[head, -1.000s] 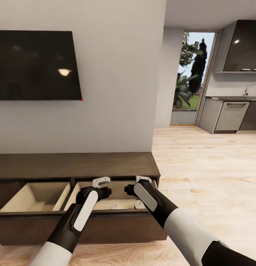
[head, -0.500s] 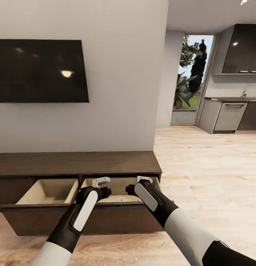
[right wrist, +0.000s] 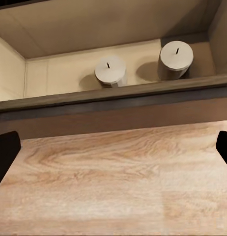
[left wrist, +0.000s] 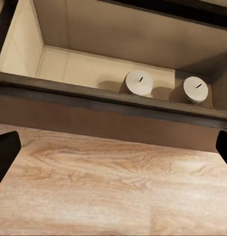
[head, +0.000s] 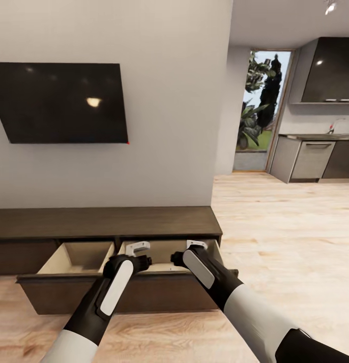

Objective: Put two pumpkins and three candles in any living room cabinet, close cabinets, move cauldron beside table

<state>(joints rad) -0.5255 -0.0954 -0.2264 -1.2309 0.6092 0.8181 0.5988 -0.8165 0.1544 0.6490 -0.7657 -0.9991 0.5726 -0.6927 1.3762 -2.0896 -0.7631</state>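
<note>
So, quick rundown of where I'm at:

Cabinet: its drawers are hanging open, and I'm backing away from it.
Candles: two of them, and, are sitting upright side by side in the right-hand drawer, near its front edge.
Left gripper: I'm holding it spread wide and empty over the floor.
Right gripper: same deal, spread and empty.
My guess: pumpkins and a third candle are left to fetch, so I'm leaving the drawers open.
</note>
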